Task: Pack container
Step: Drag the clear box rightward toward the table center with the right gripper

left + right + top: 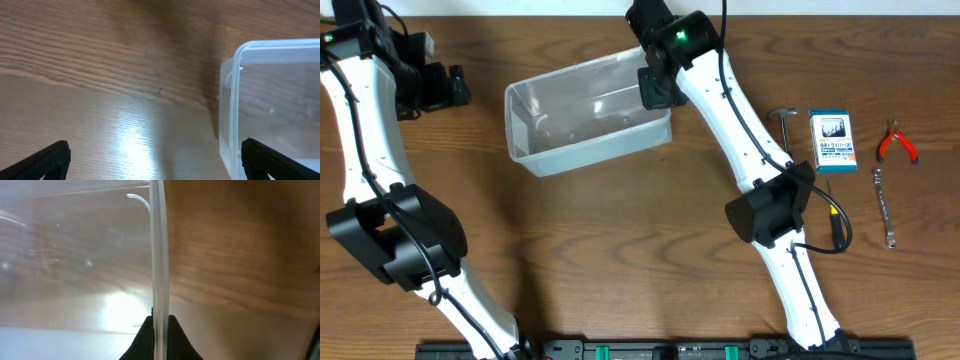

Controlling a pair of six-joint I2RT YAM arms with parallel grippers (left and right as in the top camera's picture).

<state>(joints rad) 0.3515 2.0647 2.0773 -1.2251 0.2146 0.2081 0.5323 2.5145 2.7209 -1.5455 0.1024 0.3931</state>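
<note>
R hand [160, 325] pinching container [159, 255] rim, wrist cam and overhead

One clear container [523, 128], one blue-and-white box [832, 138], one red-handled pliers [897, 143], one silver wrench [884, 207], one small tool [782, 121], possibly a hammer. Six on tabletop [620, 250], counting a yellow-and-black screwdriver.

container [582, 118]: clear glossy plastic | table [620, 250]: wood-grain, slight sheen
</note>
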